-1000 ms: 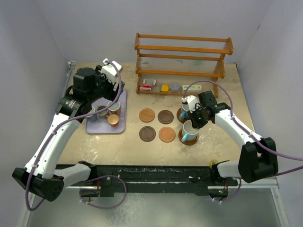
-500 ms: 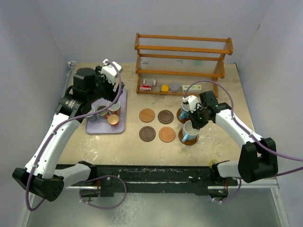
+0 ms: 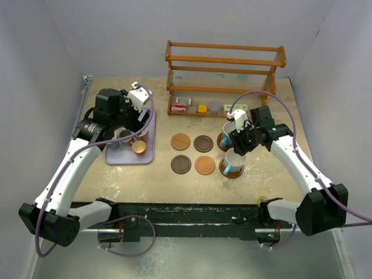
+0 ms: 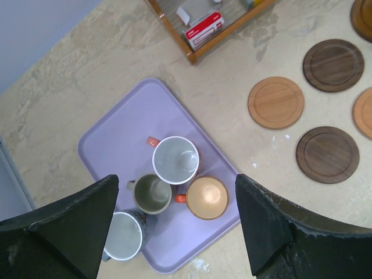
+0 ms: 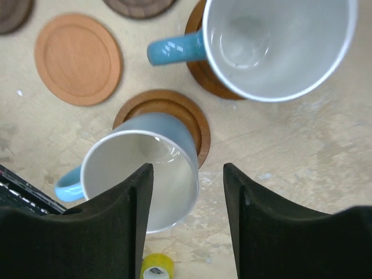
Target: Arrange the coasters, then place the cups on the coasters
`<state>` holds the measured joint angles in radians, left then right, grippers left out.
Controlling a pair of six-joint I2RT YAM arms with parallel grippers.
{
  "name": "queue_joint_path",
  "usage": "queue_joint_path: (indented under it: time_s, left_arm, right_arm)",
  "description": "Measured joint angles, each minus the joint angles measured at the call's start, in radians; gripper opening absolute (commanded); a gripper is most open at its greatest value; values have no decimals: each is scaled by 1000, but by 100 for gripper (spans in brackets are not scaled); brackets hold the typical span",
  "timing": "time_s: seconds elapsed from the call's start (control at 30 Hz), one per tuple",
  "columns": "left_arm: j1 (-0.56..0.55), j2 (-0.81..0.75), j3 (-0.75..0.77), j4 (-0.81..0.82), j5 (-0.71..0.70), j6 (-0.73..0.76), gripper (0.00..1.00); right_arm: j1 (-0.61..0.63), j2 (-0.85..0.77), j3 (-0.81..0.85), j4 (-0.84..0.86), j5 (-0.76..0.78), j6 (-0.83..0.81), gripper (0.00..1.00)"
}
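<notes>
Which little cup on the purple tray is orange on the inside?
The small orange cup, on the tray side facing the coasters. The reddish cup, olive-grey cup and blue cup beside it are white or grey inside.

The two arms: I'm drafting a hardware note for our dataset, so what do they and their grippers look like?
The left arm and right arm have white tubular links, black joints and black bases. A thin purple cable loops loosely along each. The left gripper and right gripper have broad, matte black, wedge-shaped fingers with slightly scuffed edges.
</notes>
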<state>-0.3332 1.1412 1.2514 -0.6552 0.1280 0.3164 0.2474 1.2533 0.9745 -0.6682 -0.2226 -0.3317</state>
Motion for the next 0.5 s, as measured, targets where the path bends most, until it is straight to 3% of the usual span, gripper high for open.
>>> queue_joint_path:
  time_s: [0.27,0.5]
  left_arm:
    - [101,92,-16,2,23,37,79]
    - [237,279,5,-3,121,125,79]
  right_arm:
    - [0,-103,86,-6,-35,17,77]
    - [0,-146,87,-8,-80,29,79]
